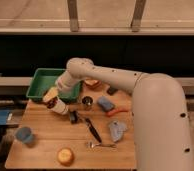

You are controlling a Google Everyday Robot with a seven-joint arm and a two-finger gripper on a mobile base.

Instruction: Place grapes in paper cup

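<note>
The robot's smooth cream arm [140, 95] curves down from the right, and its pincer [54, 98] hangs low over the left-back part of the pale wooden tabletop [45, 145], just in front of the green rectangular plastic bin [42, 80]. At the pincer's tip sits the cream cylindrical paper cup [59, 106], tilted on its side, with the dark reddish-purple round grapes [52, 104] showing at its upper left end, touching the cup. Whether the pincer is wide, narrow or gripping cannot be told, as its tips merge with the cup and the grapes.

Just right of the cup stands a small shiny metal cup [87, 102]. A long dark-handled utensil [92, 130] lies diagonally at mid-table, with a silvery metal fork [102, 145] nearer the front edge. A soft blue rectangular sponge [106, 103] lies at the back right, and a crumpled blue-grey cloth [116, 130] in front of it. A round orange-yellow fruit [65, 156] rests at the front, and a blue plastic cup [24, 135] at the left edge.
</note>
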